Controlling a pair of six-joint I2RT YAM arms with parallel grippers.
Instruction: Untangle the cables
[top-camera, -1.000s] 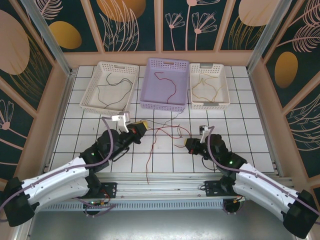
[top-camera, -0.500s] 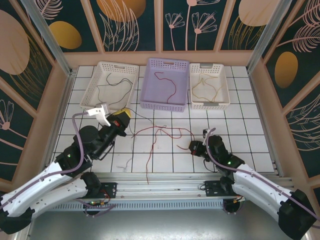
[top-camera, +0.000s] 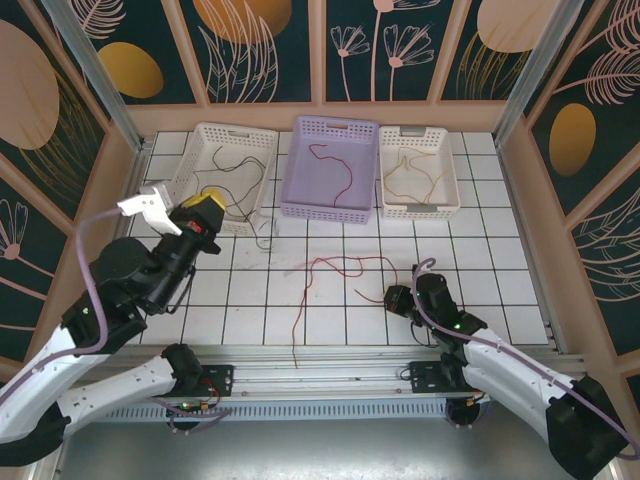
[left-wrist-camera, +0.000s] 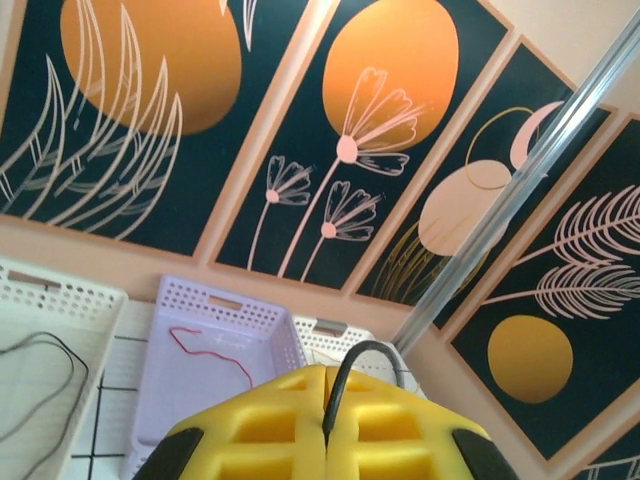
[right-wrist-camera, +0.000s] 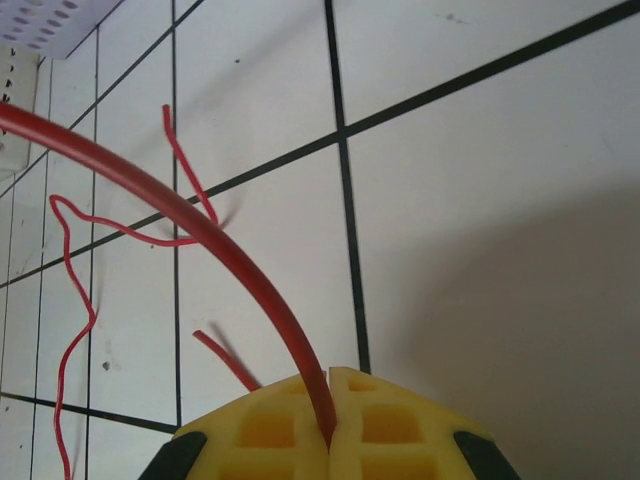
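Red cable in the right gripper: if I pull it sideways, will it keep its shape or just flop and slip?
Probably floppy: the red cable lies in loose wavy bends across the table. Likely light, being very thin. It might slip, since the right gripper pinches just one narrow spot between its pads.

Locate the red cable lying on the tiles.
Top view: the red cable sprawls on the tiles in front of the lavender basket, its right end pinched in the right gripper.

The top camera looks down over the whole table (top-camera: 480, 262), sharing the purple basket (top-camera: 326, 212) (left-wrist-camera: 203, 297) with the wall-facing left wrist camera; the right one sits close above the table.
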